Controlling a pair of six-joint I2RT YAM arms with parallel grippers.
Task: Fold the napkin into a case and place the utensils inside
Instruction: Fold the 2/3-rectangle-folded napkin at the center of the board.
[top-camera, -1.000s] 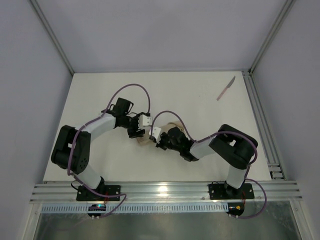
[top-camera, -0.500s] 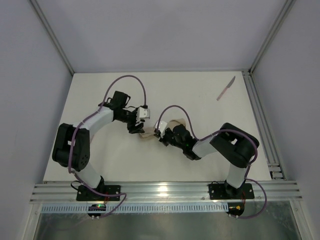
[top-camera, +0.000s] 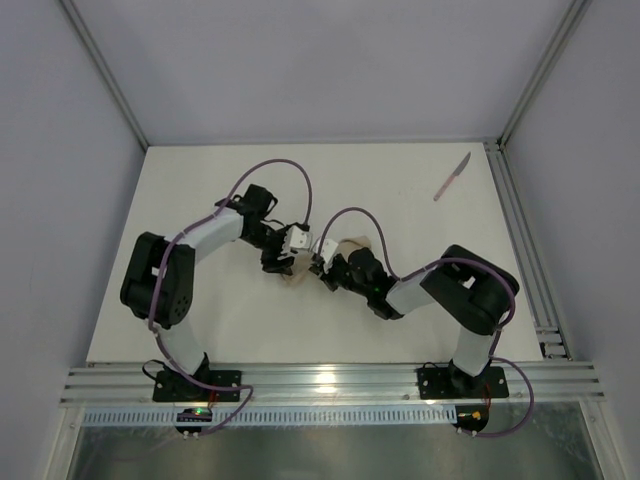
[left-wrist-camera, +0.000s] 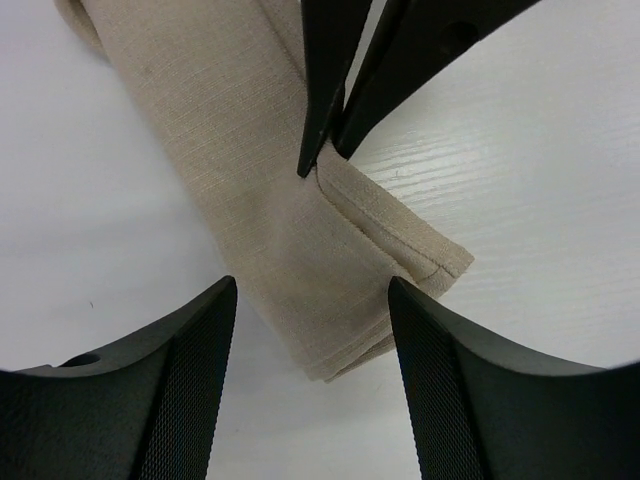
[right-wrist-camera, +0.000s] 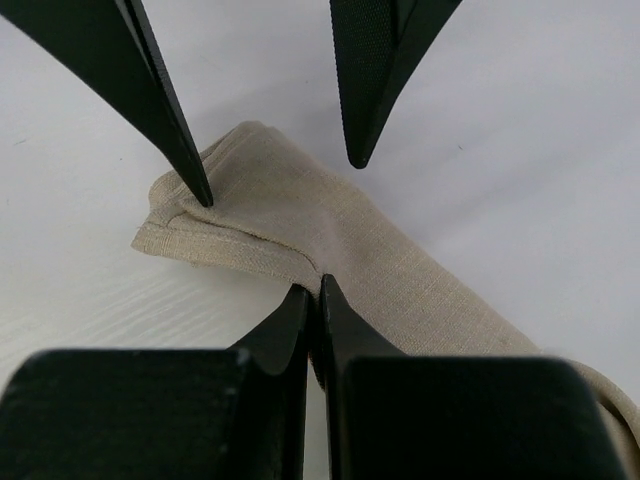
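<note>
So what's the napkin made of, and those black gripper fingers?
The napkin looks like woven cloth, maybe linen or cotton: matte beige, visible threads, a stitched hem. The fingers of the left gripper look like matte black plastic or rubber, with a fine grid texture.

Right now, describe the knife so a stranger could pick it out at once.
On the white table, look to the far right corner, beside the metal rail. The knife lies there alone, slanted, well away from the beige napkin at the centre. It is the only cutlery in view: pinkish handle, grey blade.
</note>
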